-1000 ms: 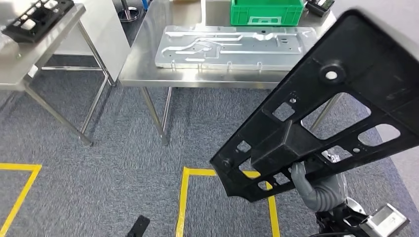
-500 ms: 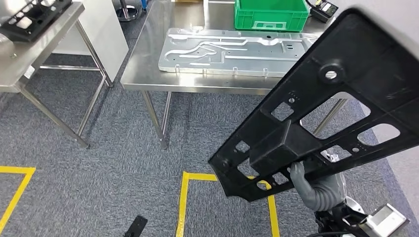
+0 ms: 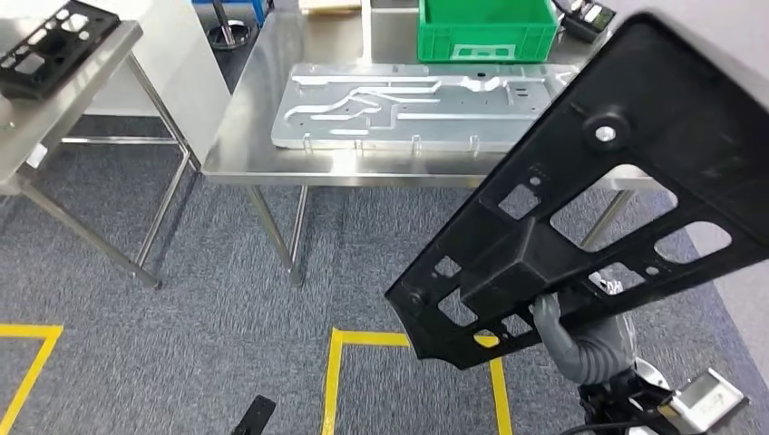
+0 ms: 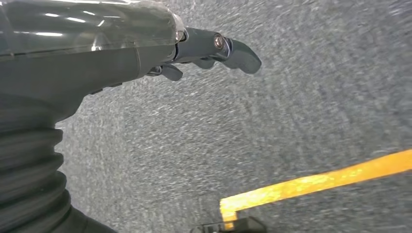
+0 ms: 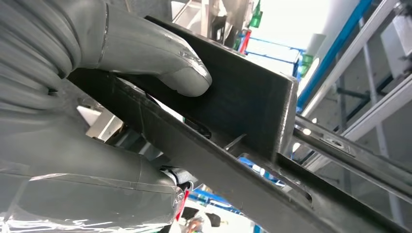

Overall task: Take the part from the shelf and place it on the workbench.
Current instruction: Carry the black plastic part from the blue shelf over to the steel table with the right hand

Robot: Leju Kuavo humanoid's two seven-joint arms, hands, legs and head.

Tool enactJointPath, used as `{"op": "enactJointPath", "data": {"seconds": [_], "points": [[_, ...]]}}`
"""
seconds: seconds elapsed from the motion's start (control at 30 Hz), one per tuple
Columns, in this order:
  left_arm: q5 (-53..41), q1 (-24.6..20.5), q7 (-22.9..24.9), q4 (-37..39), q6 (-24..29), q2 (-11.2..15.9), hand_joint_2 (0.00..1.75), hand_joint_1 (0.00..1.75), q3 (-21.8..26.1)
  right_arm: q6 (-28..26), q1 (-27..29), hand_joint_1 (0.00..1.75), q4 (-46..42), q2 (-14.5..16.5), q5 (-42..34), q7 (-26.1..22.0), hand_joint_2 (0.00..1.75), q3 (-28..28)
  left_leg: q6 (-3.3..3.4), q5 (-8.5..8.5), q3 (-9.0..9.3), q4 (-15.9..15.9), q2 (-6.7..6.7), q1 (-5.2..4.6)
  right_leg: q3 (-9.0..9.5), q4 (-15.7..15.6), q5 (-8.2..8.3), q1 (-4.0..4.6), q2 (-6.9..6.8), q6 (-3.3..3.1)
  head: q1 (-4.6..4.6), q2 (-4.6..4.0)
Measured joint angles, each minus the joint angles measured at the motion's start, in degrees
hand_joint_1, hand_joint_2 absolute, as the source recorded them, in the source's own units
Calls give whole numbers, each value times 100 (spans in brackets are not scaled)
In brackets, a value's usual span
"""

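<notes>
Steel workbench (image 3: 363, 168) ahead across grey carpet. Big black perforated plastic part (image 3: 617, 181) held high, tilted, clear of bench edge; right hand (image 5: 141, 63) clamped on its rib. Left hand (image 4: 214, 48) hanging, fingers loosely apart, holding nothing.

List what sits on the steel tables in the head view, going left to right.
Black frame on the left table → silver metal plate on the middle workbench → green crate behind the plate.

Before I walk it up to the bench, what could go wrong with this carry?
The right hand alone holds the big black part, near the middle of one long edge, so it could tip or slip. The part blocks much of the head view, hiding the workbench edge on that side. A metal plate and green crate already crowd the top.
</notes>
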Motion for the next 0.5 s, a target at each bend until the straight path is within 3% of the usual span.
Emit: {"op": "enactJointPath", "data": {"seconds": [0.07, 0.1, 0.13, 0.17, 0.23, 0.27, 0.3, 0.37, 0.43, 0.5], "points": [[0, 7, 2, 0, -8, 0, 175, 0, 0, 3, 4, 175, 2, 2, 0, 0, 175, 0, -28, -277, -477, 699, 1, 3, 68, -1, -69, 15, 5, -27, 0, 0], [0, 16, 4, 0, -11, 0, 175, 0, 0, 3, 7, 175, 4, 3, 0, 0, 175, 0, -24, -290, -634, 850, 1, 4, 112, 0, -107, 25, 13, -34, 0, 0], [-1, 22, 5, 0, -12, 0, 175, 0, 0, 2, 10, 175, 5, 3, 0, 0, 175, 0, -5, -174, -695, 800, 0, -2, 166, -1, -146, 38, 22, -37, 0, 0], [-1, 26, 7, 0, -13, 0, 175, 0, 0, 1, 11, 175, 5, 3, 0, 0, 175, 0, 34, 68, -651, 539, 0, -14, 232, -2, -189, 55, 29, -37, 0, 0], [-5, 29, 8, 0, -14, 12, 175, 0, 0, -3, 14, 175, 7, 3, 0, -3, 175, 0, 173, 597, -430, -214, 6, -70, 345, -13, -269, 74, 34, -31, 3, 0], [-9, 28, 8, 0, -14, 21, 175, 0, -1, -5, 20, 175, 8, 3, 0, -6, 175, 0, 243, 699, -344, -505, 9, -106, 372, -21, -297, 70, 37, -13, 5, 0], [-13, 31, 8, 0, -14, 31, 175, 0, -1, -8, 29, 175, 11, 3, 1, -8, 175, 0, 306, 734, -290, -675, 10, -140, 382, -39, -315, 55, 39, 14, 7, 0], [-21, 45, 8, 0, -15, 37, 175, 0, -1, -13, 54, 175, 13, 3, 3, -14, 175, 0, 370, 704, -208, -834, 3, -161, 415, -21, -287, 43, 37, 88, 8, 0], [-28, 59, 8, 0, -17, 35, 175, 0, 1, -17, 66, 175, 6, 2, 4, -18, 175, 0, 385, 778, -44, -969, 4, -124, 452, 93, -310, 46, 22, 144, 10, 0], [-48, 41, 8, 0, -22, 30, 175, 0, 3, -27, 55, 175, -2, 2, 6, -20, 175, 0, 380, 776, 85, -1031, 7, -90, 241, 508, -526, 28, 15, 192, 11, 0]]}}
